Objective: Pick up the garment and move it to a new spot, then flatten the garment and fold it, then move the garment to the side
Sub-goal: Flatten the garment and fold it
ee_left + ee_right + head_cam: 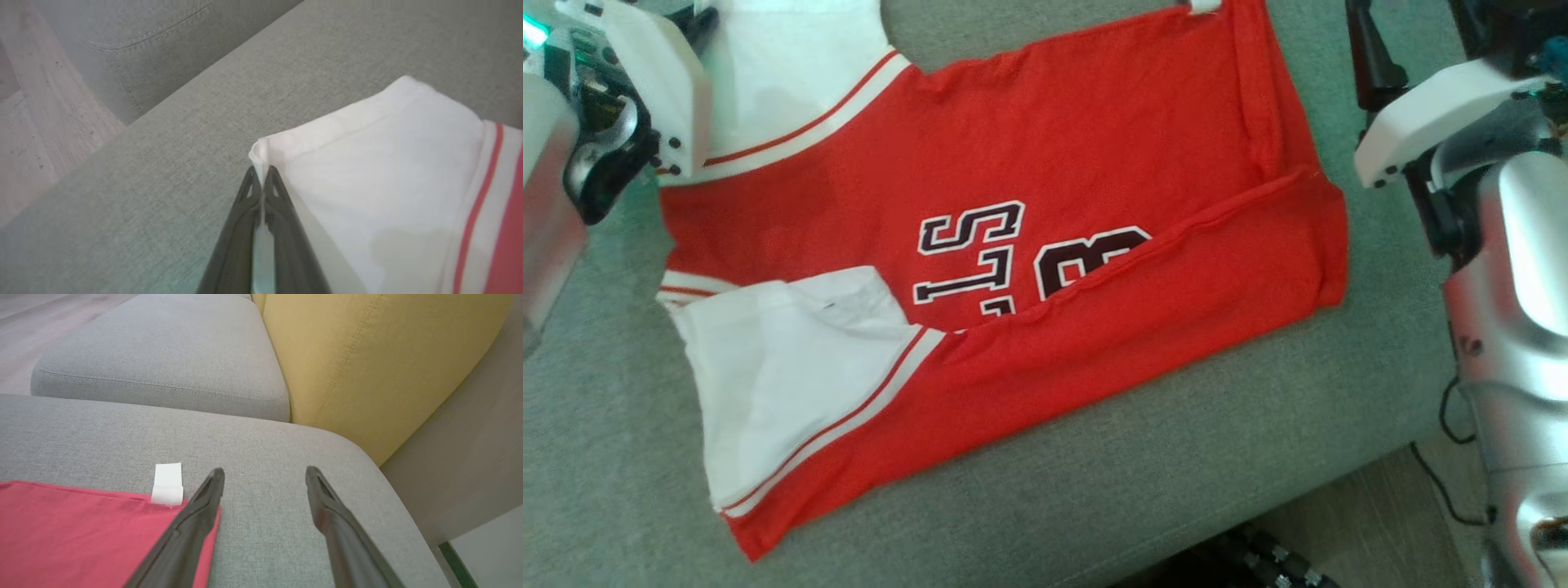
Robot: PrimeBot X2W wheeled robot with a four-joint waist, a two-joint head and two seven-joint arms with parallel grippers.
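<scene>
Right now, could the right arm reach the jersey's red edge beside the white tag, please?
Probably yes: its jaws stand open right at the jersey edge near the white tag, over grey cushion, with nothing in the way.

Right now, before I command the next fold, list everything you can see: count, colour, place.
Short-sleeved fabric jersey: one, red with white sleeves and dark lettering, spread on the near seat, its near edge folded over.
Small sewn-in label: one, white, sticking out past the jersey's red hem.
Fabric sofa seat cushions: two, grey, one under the jersey, one beyond it.
Upholstered backrest: one, yellow, behind the seats.
Wood-look floor: pale, beside the sofa.
Left gripper: one, dark fingers, shut on a corner of the jersey's white sleeve.
Right gripper: one, dark fingers, open, above the seat at the jersey's hem.
</scene>
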